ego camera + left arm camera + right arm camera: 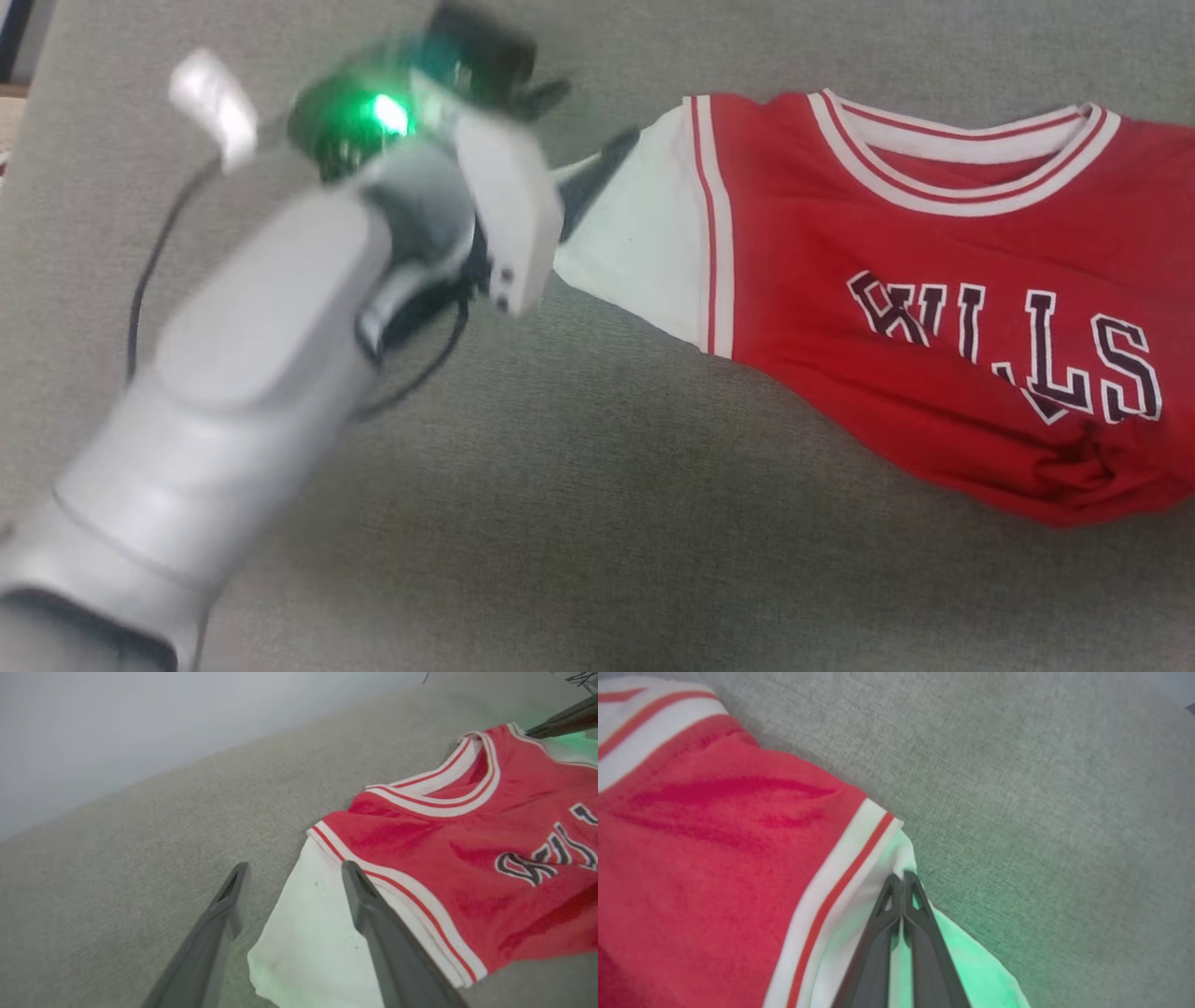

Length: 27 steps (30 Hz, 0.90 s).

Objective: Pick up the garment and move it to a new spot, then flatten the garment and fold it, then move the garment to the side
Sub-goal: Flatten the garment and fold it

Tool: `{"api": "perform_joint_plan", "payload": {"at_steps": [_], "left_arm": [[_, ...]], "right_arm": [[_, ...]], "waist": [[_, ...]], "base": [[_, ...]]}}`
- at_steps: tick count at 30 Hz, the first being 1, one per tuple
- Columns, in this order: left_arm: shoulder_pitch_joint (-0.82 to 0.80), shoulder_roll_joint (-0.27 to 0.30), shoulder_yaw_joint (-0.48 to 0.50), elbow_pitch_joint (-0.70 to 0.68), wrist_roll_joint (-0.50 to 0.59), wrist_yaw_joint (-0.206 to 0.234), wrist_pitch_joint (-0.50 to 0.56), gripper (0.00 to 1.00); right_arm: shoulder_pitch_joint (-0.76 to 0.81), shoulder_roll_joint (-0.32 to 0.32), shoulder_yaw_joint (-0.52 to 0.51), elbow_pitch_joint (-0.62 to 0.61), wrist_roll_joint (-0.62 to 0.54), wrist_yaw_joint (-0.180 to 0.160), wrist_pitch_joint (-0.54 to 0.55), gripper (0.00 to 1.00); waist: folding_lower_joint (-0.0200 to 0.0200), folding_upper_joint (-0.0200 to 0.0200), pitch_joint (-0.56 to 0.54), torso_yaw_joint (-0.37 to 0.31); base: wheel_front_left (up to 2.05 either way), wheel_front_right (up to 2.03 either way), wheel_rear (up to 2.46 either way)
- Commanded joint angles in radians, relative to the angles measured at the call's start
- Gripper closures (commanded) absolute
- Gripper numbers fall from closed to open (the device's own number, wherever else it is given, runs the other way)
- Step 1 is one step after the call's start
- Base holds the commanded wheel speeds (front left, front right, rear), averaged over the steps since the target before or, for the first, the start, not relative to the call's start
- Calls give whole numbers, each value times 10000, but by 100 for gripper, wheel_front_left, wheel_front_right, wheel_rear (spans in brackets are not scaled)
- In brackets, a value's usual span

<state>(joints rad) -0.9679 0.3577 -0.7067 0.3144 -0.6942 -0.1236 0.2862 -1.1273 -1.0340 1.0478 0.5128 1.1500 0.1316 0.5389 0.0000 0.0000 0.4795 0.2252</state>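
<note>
The garment (896, 308) is a red jersey with white sleeves, striped trim and dark block letters, lying chest-up on the grey surface at the right of the head view. My left gripper (597, 112) hovers at its near white sleeve (308, 933). It is open, and one of its fingers (369, 910) is over the sleeve while the other is over bare surface. My right gripper (903, 877) is shut, its tips pinched together on the edge of the other white sleeve (878, 891) beside the striped armhole trim. Its dark fingers (560, 721) also show at the far shoulder.
A grey fabric surface (579, 523) spreads under and around the garment, with wide bare room in front and to the left. A black cable (149, 271) loops beside my left forearm. A pale wall (140, 728) rises beyond the surface's far edge.
</note>
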Motion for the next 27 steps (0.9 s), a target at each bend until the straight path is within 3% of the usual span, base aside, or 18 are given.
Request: {"api": "perform_joint_plan", "payload": {"at_steps": [1,10,18,20,21,27], "left_arm": [[-614,-105,-142,341,-447,-64,653,0],[-2829,-523,-2507,2287,-2973,-76,3581,0],[-3548,-594,-3714,3609,-3579,-68,3359,0],[-3570,-622,-4006,3687,-3815,-69,3273,77],[-3540,-638,-4113,3715,-4005,-69,3245,100],[-3475,-491,-4515,3827,-4707,-71,2602,100]], "right_arm": [[-143,129,177,-25,-2,-19,28,100],[-928,474,900,-46,174,-19,54,100],[-1537,861,1646,-35,251,-19,-244,100],[-1606,915,1786,-14,359,-19,-298,100],[-1648,936,1864,-14,399,-19,-333,100],[-1827,945,2029,-157,872,-8,-794,100]], "waist": [[0,0,140,-83],[0,0,646,-444],[0,0,917,-843],[0,0,941,-879],[0,0,937,-893],[0,0,753,-972]], "base": [[0,0,0],[0,0,0],[0,0,0],[0,0,0],[0,0,0],[0,0,0]]}}
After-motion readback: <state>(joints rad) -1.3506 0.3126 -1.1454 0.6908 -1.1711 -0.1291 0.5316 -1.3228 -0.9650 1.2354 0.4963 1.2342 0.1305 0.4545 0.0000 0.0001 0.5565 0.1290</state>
